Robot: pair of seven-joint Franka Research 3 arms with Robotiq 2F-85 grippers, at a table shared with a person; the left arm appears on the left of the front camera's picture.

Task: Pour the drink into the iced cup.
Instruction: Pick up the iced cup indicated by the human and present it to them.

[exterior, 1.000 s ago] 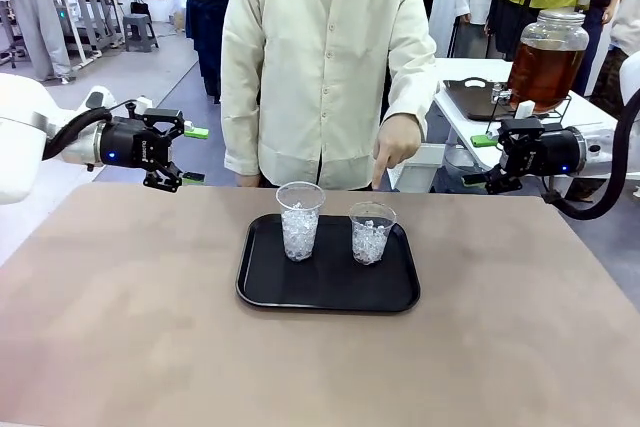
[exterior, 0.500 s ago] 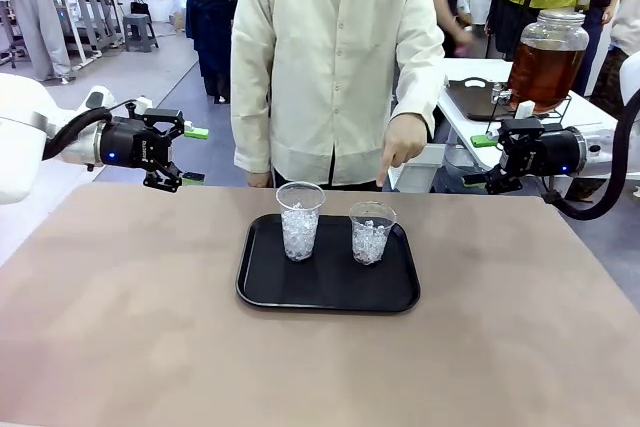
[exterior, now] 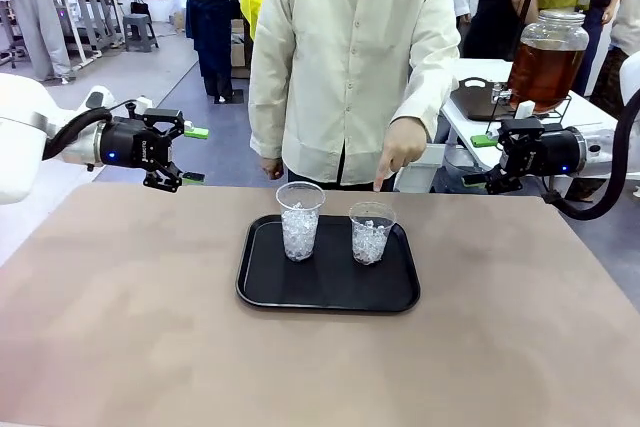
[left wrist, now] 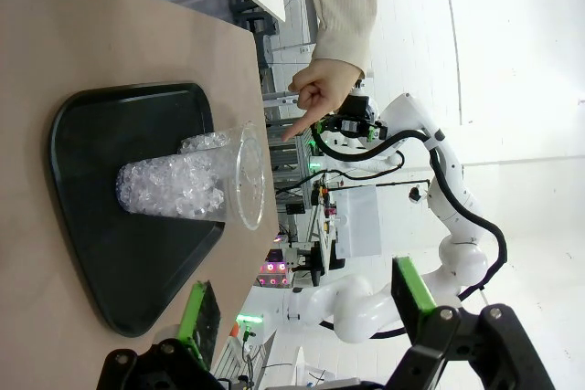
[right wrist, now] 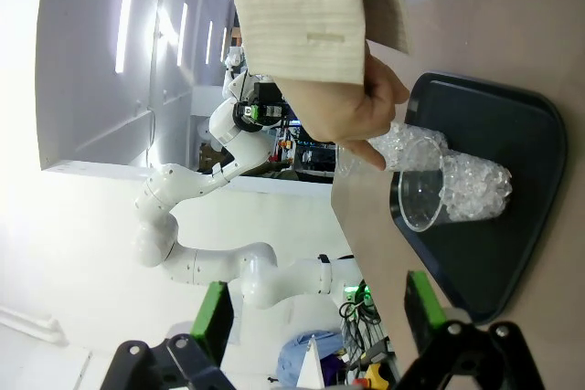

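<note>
Front view: brown worktop [exterior: 120, 327] with a black tray [exterior: 270, 292] at centre and two clear plastic cups standing upright on the tray's far half. Both cups hold ice cubes and no liquid. The left iced cup [exterior: 300, 221] is at about 11 o'clock on the tray and the right iced cup [exterior: 371, 233] at about 1 o'clock; they are near each other but not touching. A person in a cream shirt stands at 12 o'clock across the worktop. Their hand [exterior: 398, 147] hangs just above the right iced cup, at its 12 to 1 o'clock, index finger pointing down and not touching it. The left tool [exterior: 193, 155] hovers at 10 o'clock from the tray, off the worktop's far left corner, with its fingers spread wide, green pads showing, and nothing between them. The right tool [exterior: 478, 161] hovers at 2 o'clock from the tray past the far right edge, also wide open and holding nothing. Both tools are well apart from the cups. The drink [exterior: 543, 75], amber-brown, sits in a large glass dispenser jar [exterior: 546, 22] with a metal lid on a white table [exterior: 470, 127] behind, at 2 o'clock and beyond the right tool. The left wrist view has the tray and an iced cup sideways ahead of the open fingers. The right wrist view has the person's hand over the cups.
</note>
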